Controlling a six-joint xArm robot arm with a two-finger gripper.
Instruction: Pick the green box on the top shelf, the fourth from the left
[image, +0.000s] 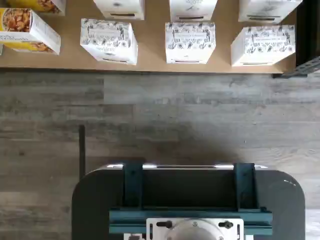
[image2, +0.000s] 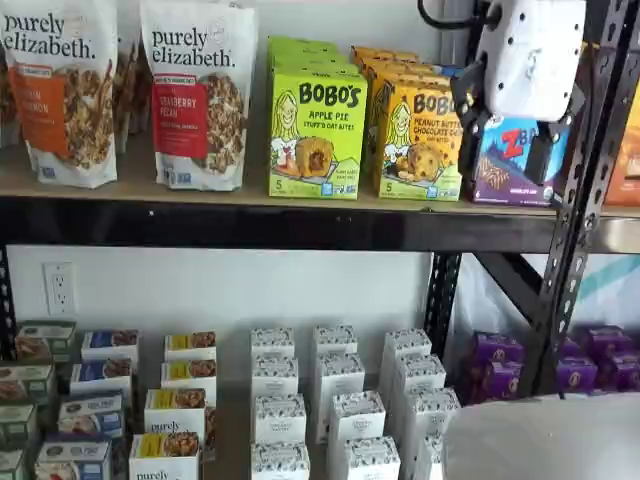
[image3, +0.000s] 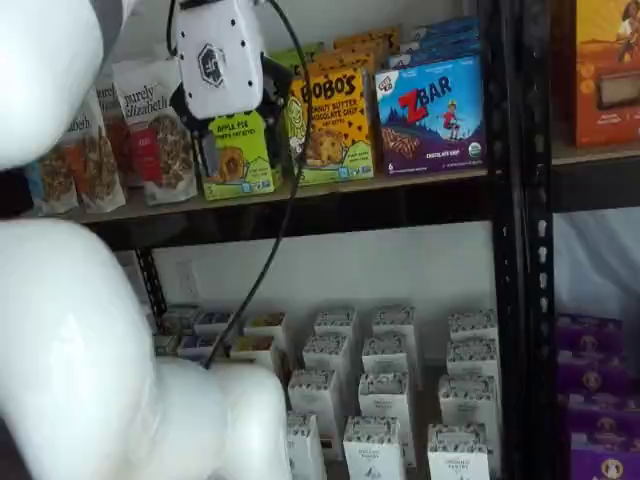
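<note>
The green box (image2: 316, 130) stands upright at the front of the top shelf (image2: 250, 228), with more green boxes behind it. It also shows in a shelf view (image3: 238, 155), partly behind my gripper. My gripper (image2: 508, 150) hangs in front of the shelf at top-shelf height, away from the boxes. Its white body is up high and its two black fingers are apart, open and empty. In a shelf view (image3: 238, 125) it overlaps the top of the green box. The wrist view shows the fingers but not the green box.
A yellow-orange Bobo's box (image2: 420, 140) and a blue ZBar box (image3: 430, 115) stand right of the green box, granola bags (image2: 200, 95) to its left. White boxes (image: 190, 42) fill the lower shelf. A black upright (image2: 580, 200) stands at the right. A dark mount (image: 187, 200) sits below the wrist.
</note>
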